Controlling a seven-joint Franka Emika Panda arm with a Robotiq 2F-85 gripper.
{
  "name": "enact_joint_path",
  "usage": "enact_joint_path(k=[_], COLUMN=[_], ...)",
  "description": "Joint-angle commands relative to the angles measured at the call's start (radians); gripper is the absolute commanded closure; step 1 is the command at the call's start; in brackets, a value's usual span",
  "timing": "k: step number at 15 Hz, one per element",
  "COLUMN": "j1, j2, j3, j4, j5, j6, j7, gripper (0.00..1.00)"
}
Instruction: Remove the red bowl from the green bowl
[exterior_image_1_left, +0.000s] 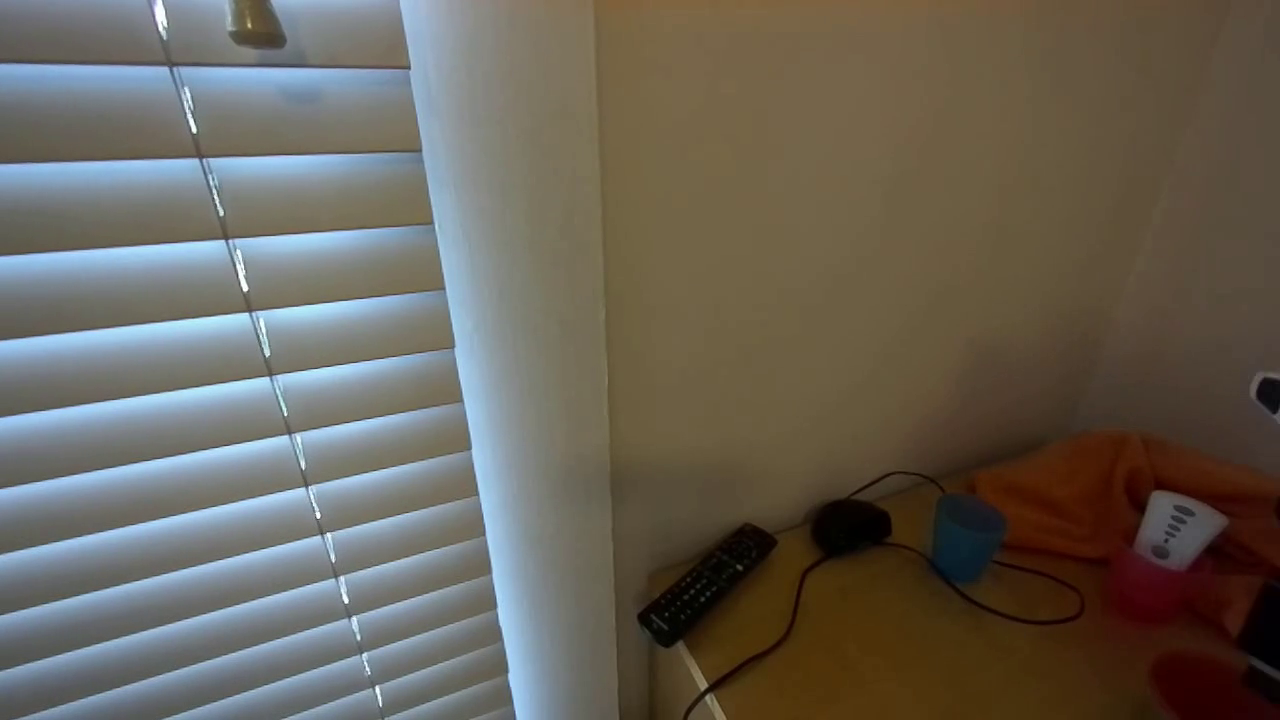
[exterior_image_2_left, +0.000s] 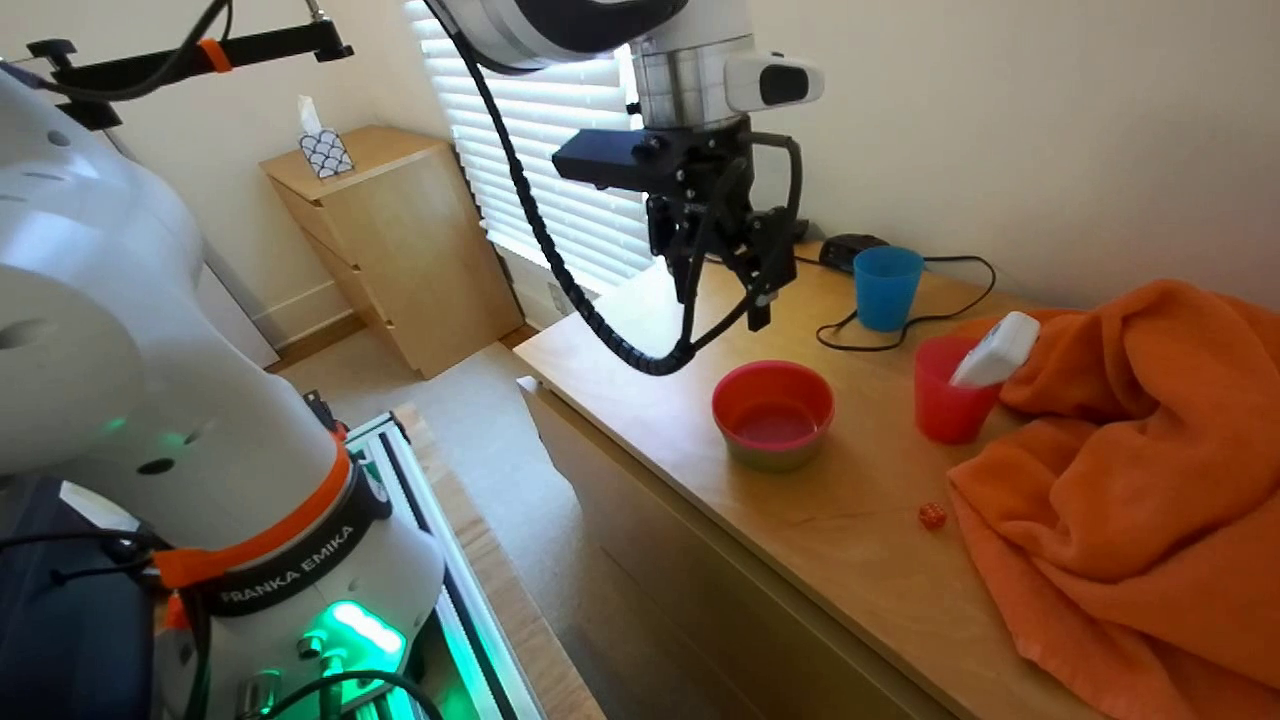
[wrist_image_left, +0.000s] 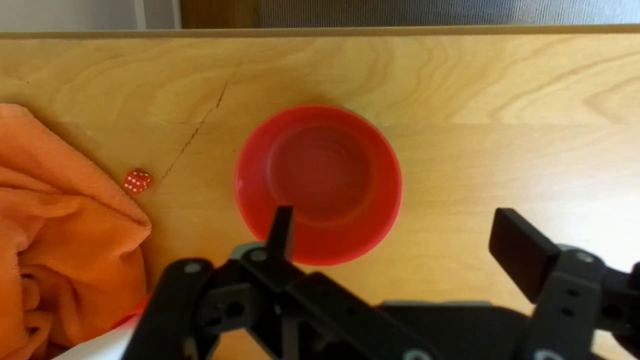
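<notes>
The red bowl (exterior_image_2_left: 773, 400) sits upright, nested inside the green bowl (exterior_image_2_left: 775, 459), on a wooden dresser top. Only the lower outside of the green bowl shows, in that exterior view. The red bowl also shows at the lower right edge of an exterior view (exterior_image_1_left: 1198, 688) and in the middle of the wrist view (wrist_image_left: 320, 175). There it hides nearly all of the green bowl. My gripper (wrist_image_left: 395, 212) is open and empty, its fingers wide apart. It hovers above the bowls, and in the wrist view one finger overlaps the red bowl's lower rim. It also shows in an exterior view (exterior_image_2_left: 728, 295).
An orange cloth (exterior_image_2_left: 1140, 450) lies beside a red cup (exterior_image_2_left: 945, 400) holding a white remote (exterior_image_2_left: 1000, 348). A blue cup (exterior_image_2_left: 887, 290) stands farther back near a black corded device (exterior_image_1_left: 848, 526). A red die (wrist_image_left: 137, 180) and a black remote (exterior_image_1_left: 708, 585) lie on the dresser (exterior_image_2_left: 640, 385).
</notes>
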Motion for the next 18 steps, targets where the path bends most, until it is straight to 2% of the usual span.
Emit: enact_joint_path(k=[1,3,11,13,14,18], j1=[-0.01,-0.015,0.015,0.013,0.013,0.013], j2=[0.021,0.038,0.202,0.239,0.252,0.282], j3=[0.01,0.009,0.03,0.026,0.027,0.032], j4=[0.012,0.028,0.001,0.0,0.001,0.01], j5=[0.003,0.002,0.02,0.043,0.048,0.038], j6=[-0.001,-0.001,0.183,0.212,0.22,0.217], j7=[0.007,0.011,-0.007,-0.022,-0.024,-0.009], gripper=[0.0,0.0,0.02,0.26,0.32,0.65])
